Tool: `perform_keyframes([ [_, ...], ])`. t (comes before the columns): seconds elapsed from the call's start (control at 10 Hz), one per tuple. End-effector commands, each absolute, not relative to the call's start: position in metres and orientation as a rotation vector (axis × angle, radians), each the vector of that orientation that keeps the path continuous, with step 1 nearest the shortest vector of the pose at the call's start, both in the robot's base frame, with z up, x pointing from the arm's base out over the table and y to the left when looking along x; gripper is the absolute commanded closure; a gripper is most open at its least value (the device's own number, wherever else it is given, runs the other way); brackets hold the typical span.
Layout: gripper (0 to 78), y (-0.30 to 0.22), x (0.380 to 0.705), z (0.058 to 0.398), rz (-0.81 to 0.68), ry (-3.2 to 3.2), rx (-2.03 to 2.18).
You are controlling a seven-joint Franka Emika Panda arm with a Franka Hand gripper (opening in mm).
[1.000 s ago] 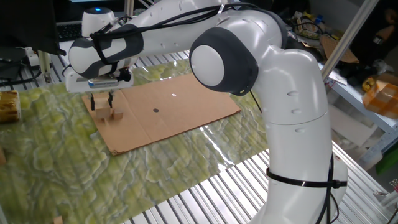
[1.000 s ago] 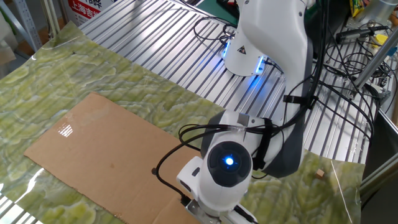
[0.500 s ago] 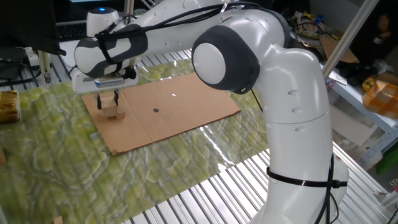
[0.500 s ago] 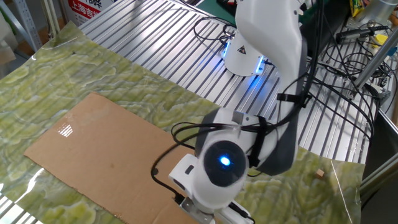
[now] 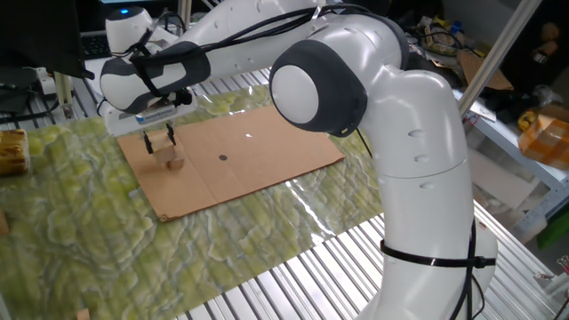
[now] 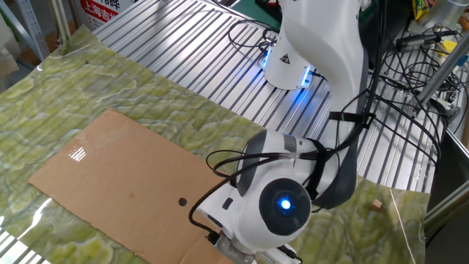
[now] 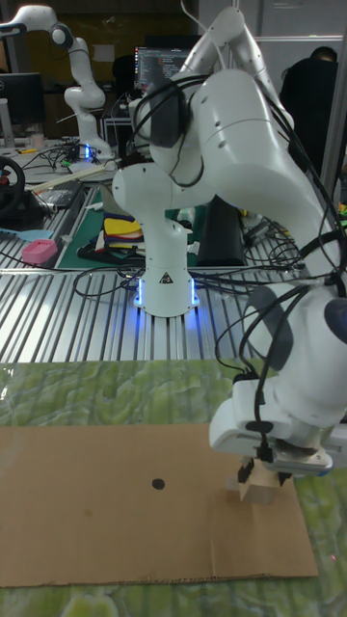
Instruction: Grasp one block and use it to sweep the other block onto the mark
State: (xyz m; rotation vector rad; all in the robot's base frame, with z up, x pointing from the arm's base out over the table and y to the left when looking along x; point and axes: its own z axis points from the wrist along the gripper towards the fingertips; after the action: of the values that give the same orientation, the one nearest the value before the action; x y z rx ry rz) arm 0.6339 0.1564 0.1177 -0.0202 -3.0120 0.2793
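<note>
The gripper (image 5: 159, 140) hovers at the left of the cardboard (image 5: 267, 142), fingers closed on the cube. The cube (image 7: 258, 490) hangs just beneath it, with the mark (image 5: 222, 158) well to its right in the one fixed view. To grasp well, the fingers should sit square on the cube's opposite faces and hold low, leaving one flat face clear for sweeping.

Count: one cube, one mark, one cardboard sheet. The small block I cannot pick out for sure; it may be the darker bit touching the cube's left side in the tall view.
</note>
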Motion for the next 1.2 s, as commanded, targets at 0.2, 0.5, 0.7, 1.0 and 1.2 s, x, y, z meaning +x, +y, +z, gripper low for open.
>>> perform_keyframes([
  [0.2, 76.4, 0.164, 0.634, 0.116, -0.311, -2.975, -0.243],
  [0.5, 76.4, 0.163, 0.632, 0.107, -0.298, -2.975, -0.216],
  [0.7, 76.4, 0.148, 0.628, 0.096, -0.237, -2.995, -0.142],
  [1.0, 76.4, 0.127, 0.631, 0.092, -0.13, -3.013, -0.066],
  [1.2, 76.4, 0.126, 0.631, 0.105, -0.063, -3.006, -0.04],
])
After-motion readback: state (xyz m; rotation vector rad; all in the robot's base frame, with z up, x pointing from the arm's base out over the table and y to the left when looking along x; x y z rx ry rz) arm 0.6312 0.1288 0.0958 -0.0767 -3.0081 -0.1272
